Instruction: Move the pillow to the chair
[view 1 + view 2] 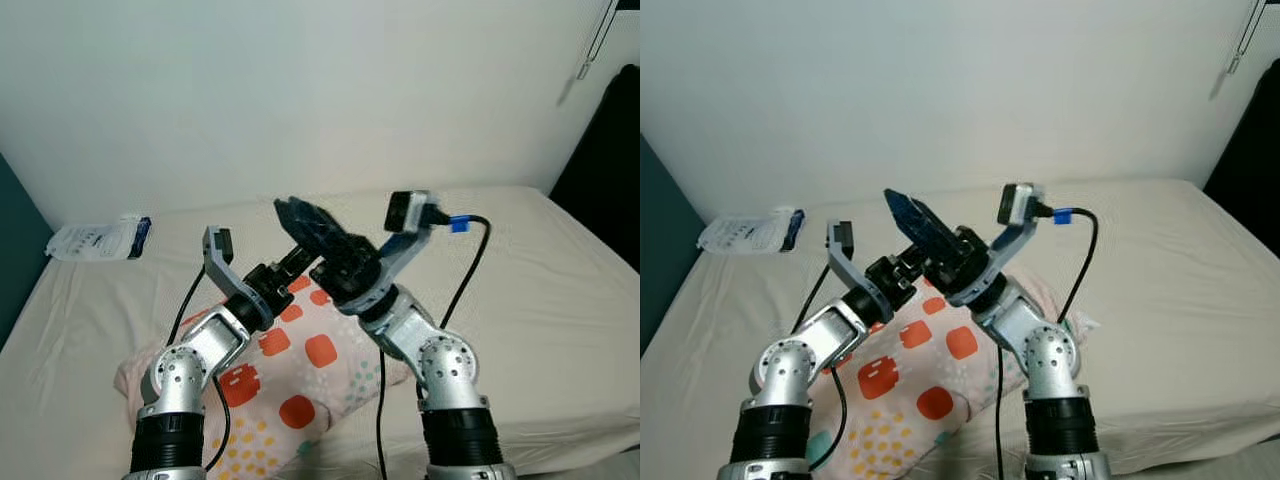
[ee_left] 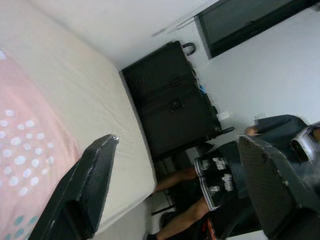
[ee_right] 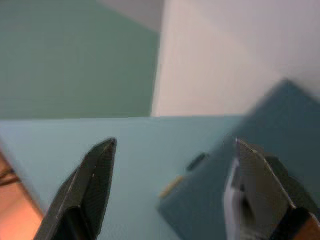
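Pink cotton pillow (image 1: 300, 385), spotted orange and yellow, lying on bed (image 1: 560, 300) just under the 2 raised arms. Left gripper (image 2: 175, 185) wide open, empty. Right gripper (image 3: 170, 185) likewise spread, holding nothing, crossed above the left. Risk ahead: fingers clashing or snagging the wrist cables on descent; soft fabric likely to slip from a shallow pinch.

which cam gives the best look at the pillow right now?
Left eye view: the pillow lies on the bed below both raised arms, its orange and yellow pattern plain. The right eye view shows much the same. The left wrist view catches only a pink dotted edge; the right wrist view perhaps an orange sliver.
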Robot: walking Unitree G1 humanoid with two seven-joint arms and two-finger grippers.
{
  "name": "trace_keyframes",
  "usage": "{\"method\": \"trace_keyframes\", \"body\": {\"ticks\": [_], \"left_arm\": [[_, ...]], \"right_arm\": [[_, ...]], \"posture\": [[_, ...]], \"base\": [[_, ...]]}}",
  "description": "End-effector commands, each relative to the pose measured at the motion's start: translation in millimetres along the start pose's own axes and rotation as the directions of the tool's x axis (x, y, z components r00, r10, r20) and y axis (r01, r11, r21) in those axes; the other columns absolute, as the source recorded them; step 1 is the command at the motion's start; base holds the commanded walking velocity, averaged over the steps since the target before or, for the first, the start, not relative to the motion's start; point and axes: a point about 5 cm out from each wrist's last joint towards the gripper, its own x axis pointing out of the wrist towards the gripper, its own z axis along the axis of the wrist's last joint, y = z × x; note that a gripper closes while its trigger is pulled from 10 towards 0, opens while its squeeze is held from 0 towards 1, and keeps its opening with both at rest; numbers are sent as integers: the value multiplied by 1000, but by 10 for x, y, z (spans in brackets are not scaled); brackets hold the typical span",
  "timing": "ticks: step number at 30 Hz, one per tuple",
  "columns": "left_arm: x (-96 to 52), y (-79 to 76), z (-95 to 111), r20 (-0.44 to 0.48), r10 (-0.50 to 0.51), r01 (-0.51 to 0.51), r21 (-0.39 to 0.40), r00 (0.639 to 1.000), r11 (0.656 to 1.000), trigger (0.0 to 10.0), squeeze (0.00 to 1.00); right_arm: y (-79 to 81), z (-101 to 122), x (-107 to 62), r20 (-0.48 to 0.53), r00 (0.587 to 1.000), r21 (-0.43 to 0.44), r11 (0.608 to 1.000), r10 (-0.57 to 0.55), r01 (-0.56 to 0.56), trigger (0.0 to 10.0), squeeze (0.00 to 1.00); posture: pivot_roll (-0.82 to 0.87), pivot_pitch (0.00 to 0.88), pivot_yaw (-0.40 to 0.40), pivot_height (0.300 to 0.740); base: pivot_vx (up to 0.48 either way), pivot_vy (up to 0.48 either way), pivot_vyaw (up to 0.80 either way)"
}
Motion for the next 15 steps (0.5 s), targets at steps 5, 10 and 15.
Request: {"method": "trace_keyframes", "body": {"ticks": [5,10,15], "left_arm": [[26,-97,33,4,-53,53,1,999,999,10000,0],[14,-66,15,-2,-40,40,3,999,999,10000,0],[-6,12,2,-8,-4,4,-5,1000,1000,10000,0]], "right_arm": [[-133,-140,-45,-20,993,26,993,-116,117,10000,0],[-9,-98,9,-2,1000,10,1000,-25,25,10000,0],[284,10,125,45,984,4,985,174,-174,10000,0]], "posture": [[77,0,26,740],[80,0,26,740],[78,0,29,740]], "base": [[0,0,0],[0,0,0],[0,0,0]]}}
